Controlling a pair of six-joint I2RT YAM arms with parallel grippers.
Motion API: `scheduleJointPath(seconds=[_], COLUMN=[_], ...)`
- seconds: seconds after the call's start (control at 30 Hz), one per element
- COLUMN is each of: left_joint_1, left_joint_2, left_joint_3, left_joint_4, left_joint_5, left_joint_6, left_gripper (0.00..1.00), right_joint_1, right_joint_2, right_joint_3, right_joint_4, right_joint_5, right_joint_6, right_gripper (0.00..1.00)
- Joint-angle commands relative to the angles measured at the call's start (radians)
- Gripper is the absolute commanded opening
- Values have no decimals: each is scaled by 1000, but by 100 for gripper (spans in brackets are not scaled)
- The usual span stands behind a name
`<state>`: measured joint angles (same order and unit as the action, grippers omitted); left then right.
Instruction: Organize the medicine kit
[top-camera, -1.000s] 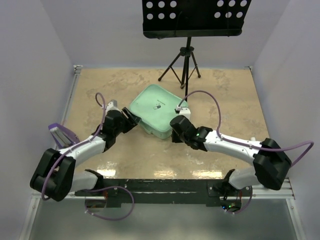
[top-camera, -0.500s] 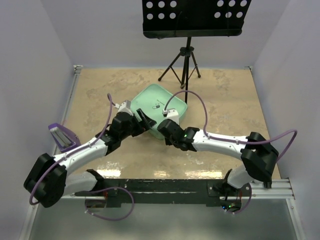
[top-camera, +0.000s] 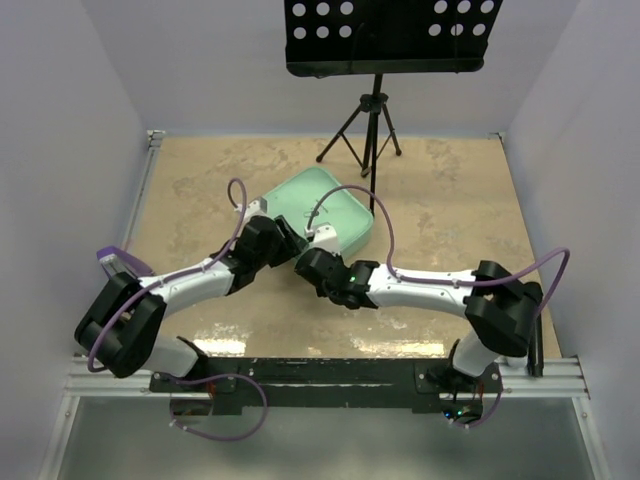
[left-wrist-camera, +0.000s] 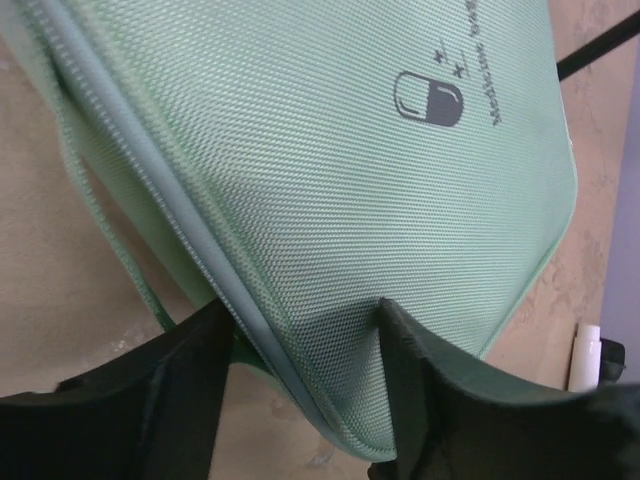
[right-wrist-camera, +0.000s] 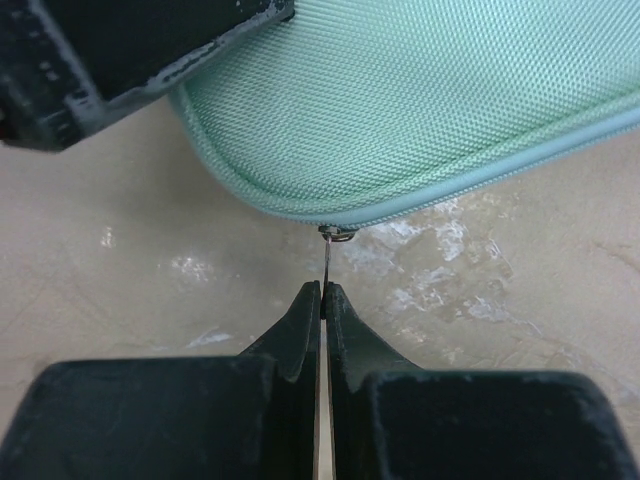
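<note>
Toward the middle of the table (top-camera: 450, 190), just ahead of both arms, we find the medicine kit (top-camera: 335, 205), a mint-green fabric case, lying partly unzipped. Our right claw (right-wrist-camera: 322, 292) is pressed together on the thin metal zipper pull (right-wrist-camera: 329, 255) at the case's edge, while our left claw (left-wrist-camera: 300, 335) stands spread astride a corner of the case, and we cannot tell whether it actually clamps it. We judge the task near its end: the zip is not yet run fully shut.
</note>
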<state>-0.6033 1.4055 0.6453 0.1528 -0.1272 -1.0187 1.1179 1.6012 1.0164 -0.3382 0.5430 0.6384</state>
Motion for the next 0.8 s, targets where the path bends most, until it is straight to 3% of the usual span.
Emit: scheduleJointPath(seconds=[0.0,0.17,0.47,0.77], left_joint_1=[48,117,189,189], left_joint_2=[7,-20,-17,-28], left_joint_3=[-4,-48,-69,-49], left_joint_4=[-7,-13,-27,-67], left_joint_5=[-51,-48,-37,-55], left_joint_6=[69,111,149,189], left_gripper=[46,2,0,0], right_joint_1=[63,54,-203,-383], right_joint_2=[46,46,-158,-262], right_joint_3=[82,61,-154,-231], right_joint_4=[4,-42,19,40], right_joint_5=[5,23,-86,-94], right_joint_6=[-19,18,52,115], right_gripper=[0,0,0,0])
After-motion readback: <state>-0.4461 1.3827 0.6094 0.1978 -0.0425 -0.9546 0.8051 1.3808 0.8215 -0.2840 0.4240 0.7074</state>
